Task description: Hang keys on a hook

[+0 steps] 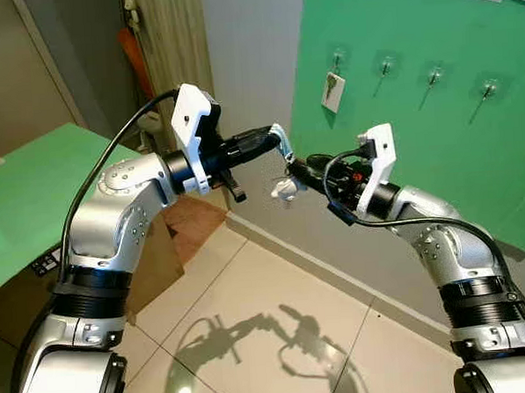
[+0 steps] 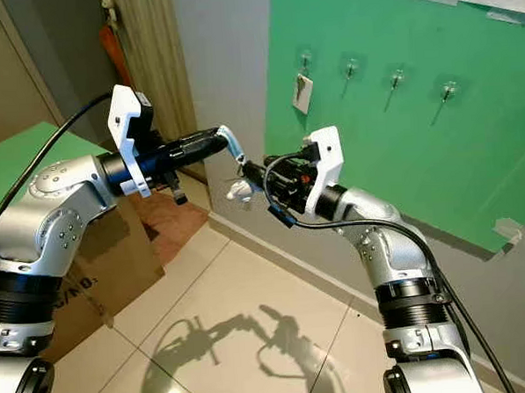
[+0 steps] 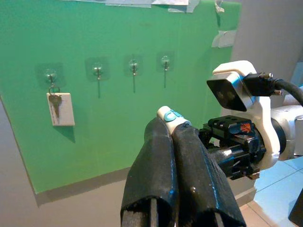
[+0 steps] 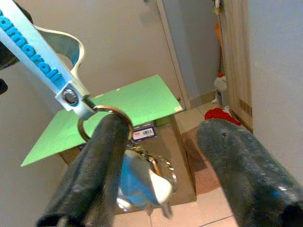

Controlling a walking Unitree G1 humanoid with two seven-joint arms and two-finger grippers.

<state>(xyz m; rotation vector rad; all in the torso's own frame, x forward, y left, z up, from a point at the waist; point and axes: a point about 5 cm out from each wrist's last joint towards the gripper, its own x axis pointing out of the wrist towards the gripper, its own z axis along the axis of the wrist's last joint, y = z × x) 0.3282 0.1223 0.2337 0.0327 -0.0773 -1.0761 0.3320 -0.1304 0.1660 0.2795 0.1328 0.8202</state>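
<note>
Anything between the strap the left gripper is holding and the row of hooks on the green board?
Nothing solid. In the left wrist view, bare air runs from the strap pinched in the left gripper to the hooks; the right gripper sits off to the side.

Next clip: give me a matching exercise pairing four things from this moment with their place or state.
Things:
1. left gripper
2. right gripper
3. light-blue lettered keychain strap with metal ring
4. key with white rectangular tag

Places or states:
A. hangs from the leftmost clear wall hook on the green board
B. fingers open, ring by one finger
C. fingers shut on the strap
D. held between the two arms, off the hooks

Pairs: 1-C, 2-B, 3-D, 4-A
</note>
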